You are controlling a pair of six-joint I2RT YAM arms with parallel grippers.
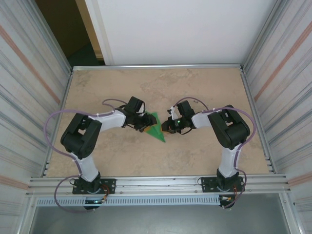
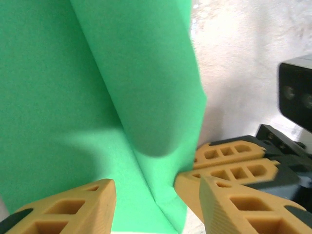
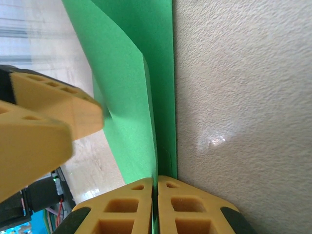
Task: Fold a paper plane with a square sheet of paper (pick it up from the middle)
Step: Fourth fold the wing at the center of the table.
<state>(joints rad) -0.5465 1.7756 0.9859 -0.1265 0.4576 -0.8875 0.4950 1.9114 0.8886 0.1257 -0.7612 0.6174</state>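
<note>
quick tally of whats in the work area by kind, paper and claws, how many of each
green paper: 1
claws: 2 (left claw, right claw)
total: 3

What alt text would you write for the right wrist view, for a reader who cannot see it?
The right gripper, at the bottom edge, is shut on a creased sheet of green paper that runs up to the top. The left gripper reaches in from the left beside the paper; beige table lies to the right.
</note>
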